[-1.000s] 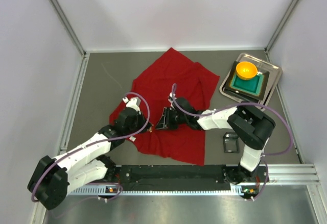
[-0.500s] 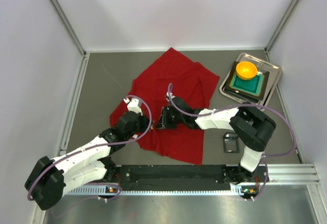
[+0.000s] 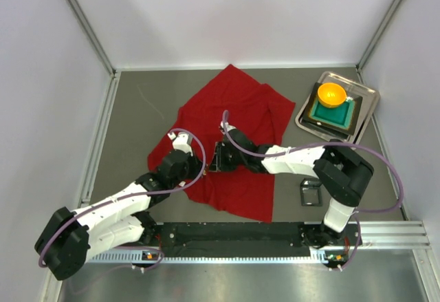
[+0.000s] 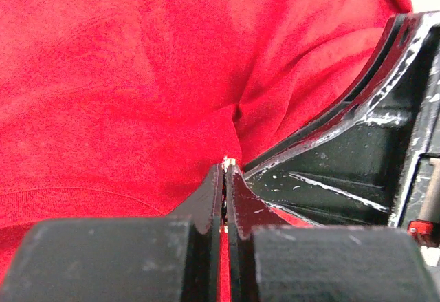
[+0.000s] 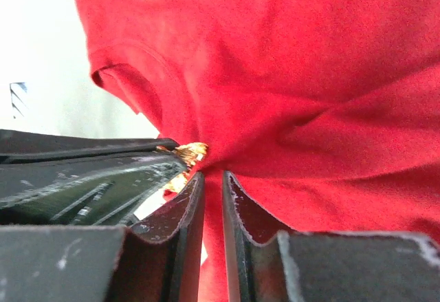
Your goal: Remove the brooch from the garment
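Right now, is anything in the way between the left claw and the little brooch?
Nothing visible: the left gripper is shut right on the brooch, with the right gripper pinching the garment beside it.

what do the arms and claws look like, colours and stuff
The left arm and right arm have white links, black joints and looping lilac cables. The left claw and right claw have black, white-scuffed tapered fingers.

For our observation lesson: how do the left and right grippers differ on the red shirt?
The left gripper is pressed almost shut on a tiny pale bit, seemingly the brooch; the right gripper stands slightly wider, pinching a fold of the garment. The left gripper reaches in from the near left, the right gripper from the right. Both meet mid-garment, tips close.
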### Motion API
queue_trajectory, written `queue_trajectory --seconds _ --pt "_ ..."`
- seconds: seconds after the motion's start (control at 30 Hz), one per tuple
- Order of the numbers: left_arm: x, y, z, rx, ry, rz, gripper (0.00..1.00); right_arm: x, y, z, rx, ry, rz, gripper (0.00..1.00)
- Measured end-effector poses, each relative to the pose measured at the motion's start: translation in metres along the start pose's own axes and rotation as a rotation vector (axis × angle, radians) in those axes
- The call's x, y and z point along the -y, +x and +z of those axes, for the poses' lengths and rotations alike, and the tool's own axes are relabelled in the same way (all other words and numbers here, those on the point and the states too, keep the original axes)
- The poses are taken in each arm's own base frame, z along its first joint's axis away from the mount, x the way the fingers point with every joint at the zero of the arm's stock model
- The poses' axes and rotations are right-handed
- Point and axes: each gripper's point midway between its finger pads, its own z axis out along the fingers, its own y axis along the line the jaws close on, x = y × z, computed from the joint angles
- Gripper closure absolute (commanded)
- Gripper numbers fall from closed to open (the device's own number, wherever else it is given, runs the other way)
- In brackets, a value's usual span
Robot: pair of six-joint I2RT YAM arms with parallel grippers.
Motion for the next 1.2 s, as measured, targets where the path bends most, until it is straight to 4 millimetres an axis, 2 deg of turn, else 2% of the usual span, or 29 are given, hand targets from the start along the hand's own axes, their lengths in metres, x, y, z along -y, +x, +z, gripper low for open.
queue_trajectory --seconds 0.2,0.63,1.2 --pt "-0.0018 -0.0005 0.0001 0.003 -0.007 0.011 1.00 -0.0133 -0.0119 -0.0014 0.018 -0.022 -0.025 0.84" --pt "-0.0023 0.0012 -0.0002 -0.004 -0.008 0.016 1.00 -0.0043 -0.0090 -0.0014 0.009 0.018 -0.037 0.85" --pt "-0.0020 0.0013 -0.0002 -0.004 -0.007 0.016 1.00 -0.0055 -0.0036 0.0048 -0.018 0.005 -0.038 0.87"
